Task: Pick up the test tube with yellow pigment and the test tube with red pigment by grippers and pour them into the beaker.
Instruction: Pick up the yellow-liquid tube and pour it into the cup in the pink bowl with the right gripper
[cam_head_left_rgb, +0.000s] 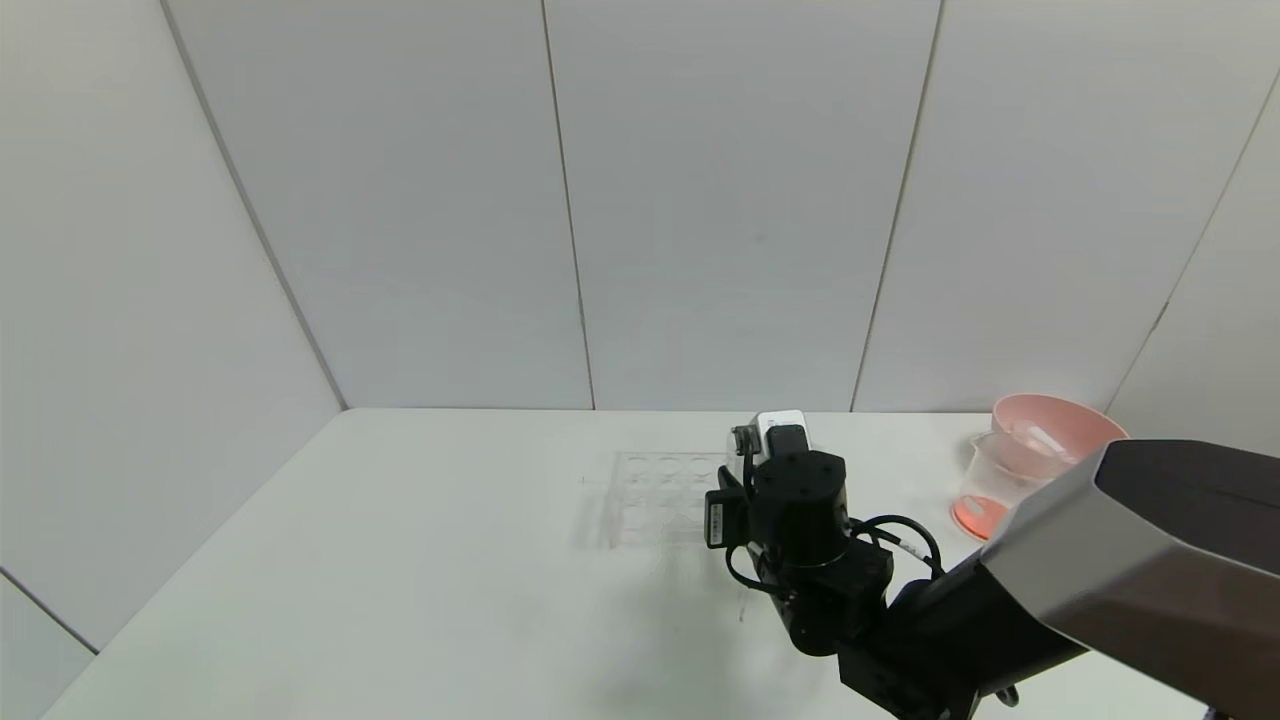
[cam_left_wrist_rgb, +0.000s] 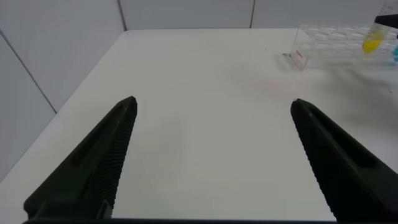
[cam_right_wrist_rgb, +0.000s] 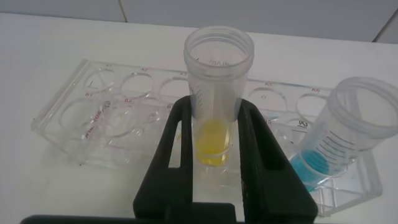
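Note:
My right gripper (cam_right_wrist_rgb: 217, 107) is shut on the test tube with yellow pigment (cam_right_wrist_rgb: 214, 140), one finger against each side. The tube stands upright in a clear rack (cam_right_wrist_rgb: 112, 118), with yellow liquid at its bottom. In the head view my right arm (cam_head_left_rgb: 800, 510) hangs over the rack (cam_head_left_rgb: 655, 495) and hides the tube. The beaker (cam_head_left_rgb: 985, 490) stands at the far right with red-orange liquid at its bottom. The test tube with red pigment is out of view. My left gripper (cam_left_wrist_rgb: 212, 104) is open and empty over bare table; the yellow tube (cam_left_wrist_rgb: 373, 40) shows far off.
A tube with blue liquid (cam_right_wrist_rgb: 339, 134) stands tilted in the rack beside the yellow one. A pink bowl (cam_head_left_rgb: 1060, 430) sits right behind the beaker, near the back wall. The white table (cam_head_left_rgb: 450, 580) stretches left of the rack.

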